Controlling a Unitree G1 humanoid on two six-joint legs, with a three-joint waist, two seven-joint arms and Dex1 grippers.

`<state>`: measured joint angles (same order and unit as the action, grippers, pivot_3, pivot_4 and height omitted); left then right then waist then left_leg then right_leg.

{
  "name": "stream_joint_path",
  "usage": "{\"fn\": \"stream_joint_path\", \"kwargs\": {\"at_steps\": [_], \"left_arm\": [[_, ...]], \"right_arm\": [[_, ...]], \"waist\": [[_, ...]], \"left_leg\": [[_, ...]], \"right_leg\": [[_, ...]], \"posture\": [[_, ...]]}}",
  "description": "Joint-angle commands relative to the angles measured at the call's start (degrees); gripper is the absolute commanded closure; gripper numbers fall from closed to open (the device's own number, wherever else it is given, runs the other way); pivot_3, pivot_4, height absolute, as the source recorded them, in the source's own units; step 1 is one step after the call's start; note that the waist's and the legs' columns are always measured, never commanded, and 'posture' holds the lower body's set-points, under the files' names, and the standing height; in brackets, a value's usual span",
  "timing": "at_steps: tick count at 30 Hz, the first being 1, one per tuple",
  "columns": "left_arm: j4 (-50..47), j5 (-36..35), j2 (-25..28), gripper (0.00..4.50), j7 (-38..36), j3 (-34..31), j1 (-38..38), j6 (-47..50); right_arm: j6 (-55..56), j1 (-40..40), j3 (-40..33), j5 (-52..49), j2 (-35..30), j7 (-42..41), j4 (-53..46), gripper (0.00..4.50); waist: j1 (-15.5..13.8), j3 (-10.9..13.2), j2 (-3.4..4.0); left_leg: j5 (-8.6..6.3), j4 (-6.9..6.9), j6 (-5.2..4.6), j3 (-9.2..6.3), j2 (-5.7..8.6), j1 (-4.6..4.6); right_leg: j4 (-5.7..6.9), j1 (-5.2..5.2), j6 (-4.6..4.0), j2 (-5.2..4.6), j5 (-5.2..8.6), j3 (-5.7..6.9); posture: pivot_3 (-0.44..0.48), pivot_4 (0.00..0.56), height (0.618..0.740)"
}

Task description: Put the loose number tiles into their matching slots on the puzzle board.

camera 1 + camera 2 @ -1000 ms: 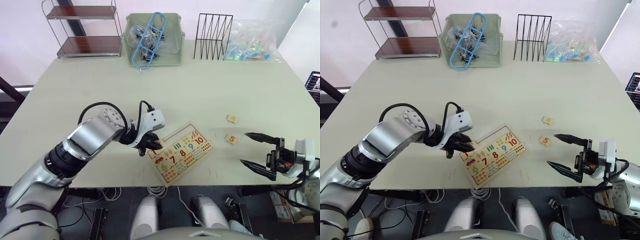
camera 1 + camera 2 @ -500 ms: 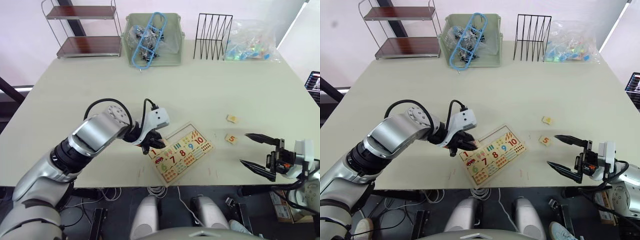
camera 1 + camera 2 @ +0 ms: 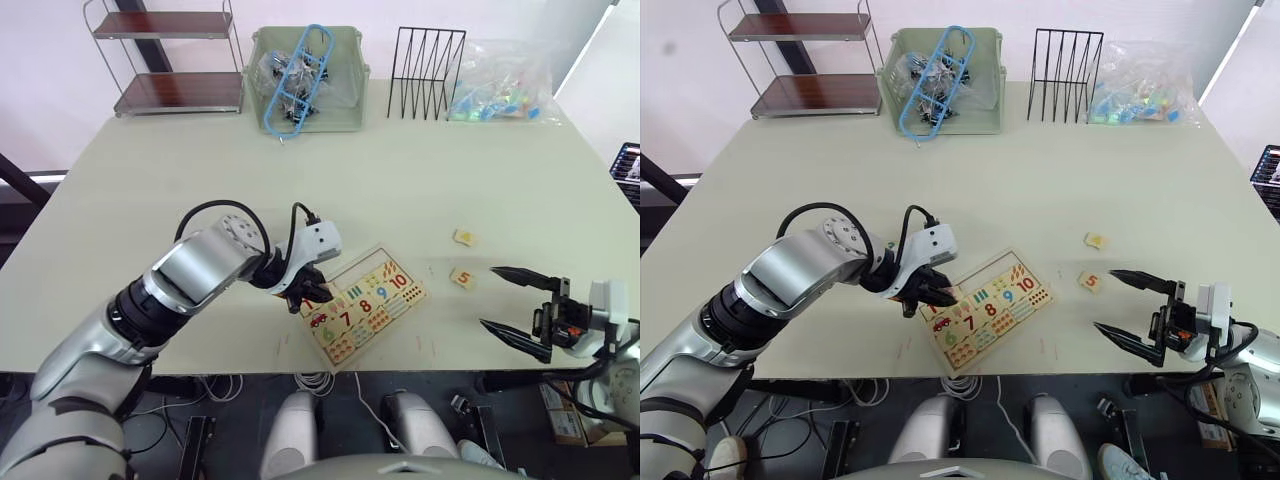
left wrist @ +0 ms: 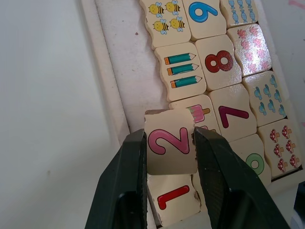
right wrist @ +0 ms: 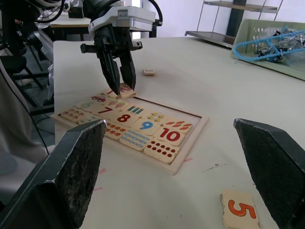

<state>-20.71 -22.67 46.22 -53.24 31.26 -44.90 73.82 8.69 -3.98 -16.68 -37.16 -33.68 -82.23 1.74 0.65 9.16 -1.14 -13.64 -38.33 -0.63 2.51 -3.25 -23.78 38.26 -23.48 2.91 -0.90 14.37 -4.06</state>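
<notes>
Your left gripper [image 4: 169, 143], clamped on the 2 tile [image 4: 170, 140], hovers over the puzzle board [image 4: 119, 71]; tilted release risks jamming. Right gripper [image 3: 520, 305] gapes.

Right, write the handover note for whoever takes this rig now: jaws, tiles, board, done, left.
Left gripper: jaws shut on the 2 tile, held over the puzzle board at its slot row, just beside the 1 tile.
Right gripper: jaws open, empty, hovering near the table's front right edge.
Done: 1 tile sits in the slot row at the board's end.
Left: seat the 2 tile; the 5 tile and another tile lie loose on the table right of the board; a further loose tile lies on its other side. Their digits are unreadable.
</notes>
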Motion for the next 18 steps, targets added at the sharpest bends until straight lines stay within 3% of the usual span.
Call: {"fn": "stream_joint_path", "kwargs": {"at_steps": [1,4,6,7,9,12,18], "left_arm": [[-0.9,-0.2,-0.1,3.55,0.2,-0.6,-1.7,0.3],[-0.8,-0.4,-0.3,3.55,-0.1,-0.8,-1.6,0.1],[-0.8,-0.5,-0.4,2.53,0.0,-1.0,-1.7,0.2],[-0.8,-0.5,-0.5,2.31,0.1,-1.1,-1.7,0.4],[-0.8,-0.5,-0.5,1.21,0.3,-1.3,-1.7,0.5],[-0.7,-0.4,-0.7,0.14,0.5,-1.5,-1.7,0.6],[0.5,-1.4,-2.6,0.14,1.5,-5.0,-1.7,0.4]], "right_arm": [[0.8,-0.3,-1.1,-0.9,-0.2,-0.1,-1.7,0.00],[0.9,-0.3,-1.0,-1.0,-0.2,-0.1,-1.7,0.00],[1.0,-0.4,-1.0,-1.0,-0.2,0.0,-1.8,0.00],[1.0,-0.4,-1.0,-1.0,-0.1,0.0,-1.8,0.00],[1.0,-0.4,-0.9,-1.0,-0.1,0.0,-1.8,0.00],[1.0,-0.3,-0.9,-1.0,-0.1,0.0,-1.7,0.00],[1.1,-0.2,-0.9,-0.9,0.0,-0.2,-1.4,0.00]], "waist": [[0.0,0.0,0.00],[0.0,0.0,0.00],[0.0,0.0,0.00],[0.0,0.0,0.00],[0.0,0.0,0.00],[0.0,0.0,0.00],[0.0,0.0,0.00]], "left_leg": [[0.00,0.00,0.00,0.00,0.00,0.00],[0.00,0.00,0.00,0.00,0.00,0.00],[0.00,0.00,0.00,0.00,0.00,0.00],[0.00,0.00,0.00,0.00,0.00,0.00],[0.00,0.00,0.00,0.00,0.00,0.00],[0.00,0.00,0.00,0.00,0.00,0.00],[0.00,0.00,0.00,0.00,0.00,0.01]], "right_leg": [[0.00,0.00,0.00,0.00,0.00,0.00],[0.00,0.00,0.00,0.00,0.00,0.00],[0.01,0.00,0.00,0.00,0.00,0.00],[0.01,0.00,0.00,0.00,0.00,0.00],[0.01,0.00,0.00,0.00,0.00,0.00],[0.01,0.00,0.00,0.00,0.00,0.00],[0.02,0.00,0.00,0.00,0.00,0.00]], "posture": [[0.000,0.150,0.740],[0.000,0.150,0.740],[0.000,0.150,0.740],[0.000,0.150,0.740],[0.000,0.150,0.740],[0.000,0.150,0.740],[0.000,0.150,0.740]]}}
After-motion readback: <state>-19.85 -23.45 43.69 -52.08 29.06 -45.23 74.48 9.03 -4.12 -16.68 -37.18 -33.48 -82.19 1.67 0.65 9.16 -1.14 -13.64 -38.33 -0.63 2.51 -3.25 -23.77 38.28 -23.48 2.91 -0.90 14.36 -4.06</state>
